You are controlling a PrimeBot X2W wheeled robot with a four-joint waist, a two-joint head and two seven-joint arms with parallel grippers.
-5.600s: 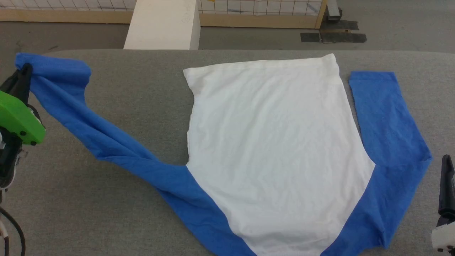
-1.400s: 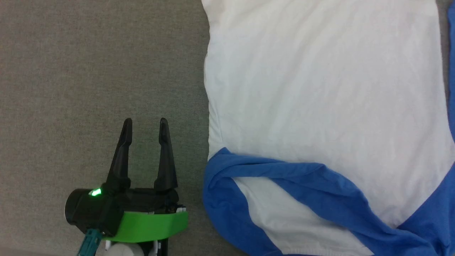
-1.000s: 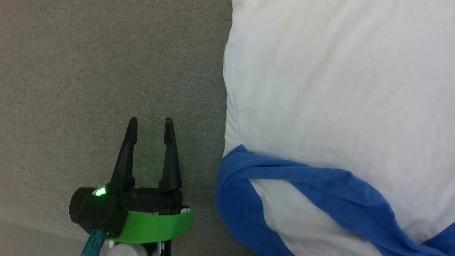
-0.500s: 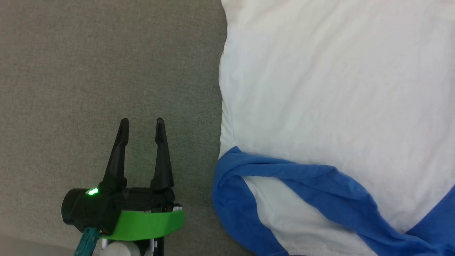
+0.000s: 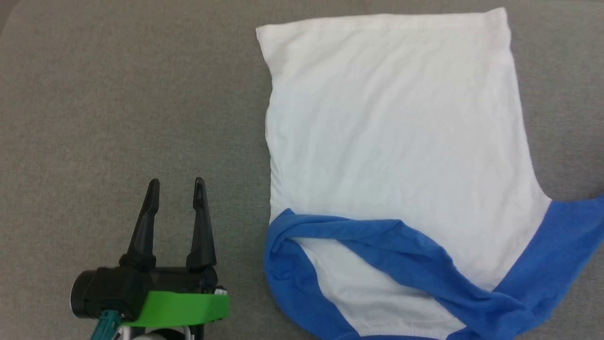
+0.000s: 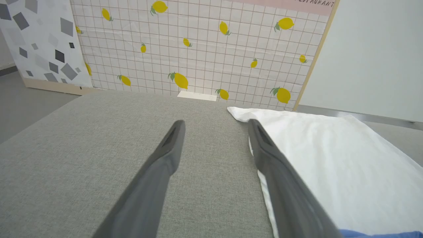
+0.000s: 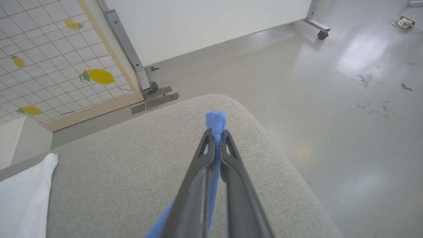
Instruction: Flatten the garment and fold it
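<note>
Right wrist view: right gripper [image 7: 216,133] pinched on the blue sleeve [image 7: 215,119] tip, shirt [image 7: 23,195] lying off to its left; left gripper [image 5: 174,182] gapes empty beside the shirt's edge.

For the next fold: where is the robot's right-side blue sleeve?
The sleeve runs off the head view's right edge; the right wrist view shows its end pinched in the jaws of the right gripper, near the table corner.
</note>
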